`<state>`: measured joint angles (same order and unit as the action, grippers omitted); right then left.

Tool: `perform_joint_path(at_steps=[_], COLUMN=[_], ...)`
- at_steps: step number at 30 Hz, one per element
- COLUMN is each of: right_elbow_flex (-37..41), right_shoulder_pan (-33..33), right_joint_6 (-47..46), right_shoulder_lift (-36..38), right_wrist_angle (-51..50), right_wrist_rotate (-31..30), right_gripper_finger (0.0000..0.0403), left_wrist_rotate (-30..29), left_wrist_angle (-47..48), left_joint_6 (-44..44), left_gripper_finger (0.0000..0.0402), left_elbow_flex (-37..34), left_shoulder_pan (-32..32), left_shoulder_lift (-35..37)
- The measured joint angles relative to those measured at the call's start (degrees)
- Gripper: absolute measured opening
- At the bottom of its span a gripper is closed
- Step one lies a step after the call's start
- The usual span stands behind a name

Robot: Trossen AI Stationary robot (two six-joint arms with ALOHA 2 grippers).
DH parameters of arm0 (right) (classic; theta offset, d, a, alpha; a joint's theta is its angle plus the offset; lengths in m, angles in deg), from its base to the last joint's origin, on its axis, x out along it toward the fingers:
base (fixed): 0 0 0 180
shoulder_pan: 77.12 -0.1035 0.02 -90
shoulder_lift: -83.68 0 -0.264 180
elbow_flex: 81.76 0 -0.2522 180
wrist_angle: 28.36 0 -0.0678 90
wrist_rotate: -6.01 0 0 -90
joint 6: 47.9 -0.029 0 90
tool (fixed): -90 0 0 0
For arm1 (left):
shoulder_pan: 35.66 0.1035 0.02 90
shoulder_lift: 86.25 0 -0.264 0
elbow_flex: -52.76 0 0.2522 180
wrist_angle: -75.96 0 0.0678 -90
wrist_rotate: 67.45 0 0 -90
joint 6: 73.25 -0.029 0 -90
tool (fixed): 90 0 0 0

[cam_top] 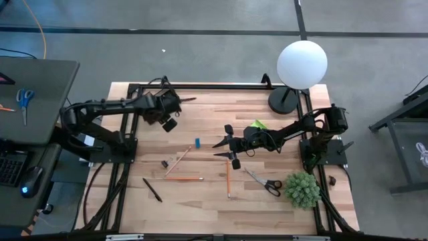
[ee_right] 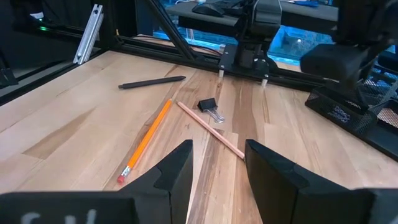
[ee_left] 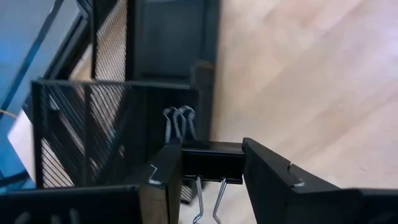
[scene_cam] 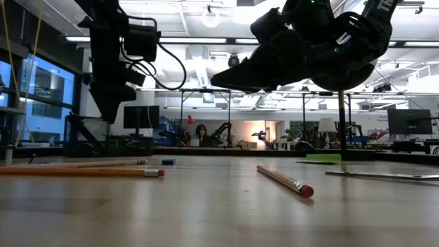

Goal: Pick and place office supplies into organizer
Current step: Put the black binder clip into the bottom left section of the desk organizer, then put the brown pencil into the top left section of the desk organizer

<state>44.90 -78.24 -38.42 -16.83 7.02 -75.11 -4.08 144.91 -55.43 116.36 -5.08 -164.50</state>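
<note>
While the left hand (ee_left: 211, 180) is pinching a binder clip (ee_left: 211, 163) over the organizer (ee_left: 118, 124) | right hand (ee_right: 217, 168) is hovering spread | pencils (cam_top: 182, 179), pen (cam_top: 152, 189), scissors (cam_top: 263, 181) are lying unplaced on the tabletop (cam_top: 200, 201)

Overhead, table-level and two close wrist cameras, all sharing the wooden table (cam_top: 207, 194).

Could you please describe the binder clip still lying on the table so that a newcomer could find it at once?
Start at the light wooden table and find the left-hand cluster of pencils. The small black binder clip lies at the near end of the slanted wooden pencil, above the orange pencil. Among long thin things, it alone is short and black.
</note>
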Motion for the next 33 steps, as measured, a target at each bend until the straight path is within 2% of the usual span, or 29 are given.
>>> perform_joint_path(at_steps=[8,20,26,33], right_elbow_flex=[0.0,0.0,0.0,0.01], right_shoulder_pan=[0.0,0.0,0.0,0.0], right_joint_6=[0.0,0.0,0.0,-0.01], right_shoulder_lift=[0.0,0.0,-0.02,-0.02], right_wrist_angle=[0.0,-0.47,-0.47,-1.41], right_wrist_rotate=[0.0,0.0,-0.61,-1.7], right_gripper_finger=[0.0138,0.0138,0.0137,0.0138], left_wrist_rotate=[-1.95,-5.59,-8.61,-8.78], left_wrist_angle=[-2.89,-7.62,-9.28,-9.3], left_joint_6=[-9.75,-10.41,-10.29,-10.23], left_gripper_finger=[0.0117,0.0119,0.0159,0.0221], left_elbow_flex=[0.0,-4.47,-5.09,-5.09], left_shoulder_pan=[4.75,6.17,6.15,6.15], left_shoulder_lift=[-0.02,-0.06,-0.07,-0.07])
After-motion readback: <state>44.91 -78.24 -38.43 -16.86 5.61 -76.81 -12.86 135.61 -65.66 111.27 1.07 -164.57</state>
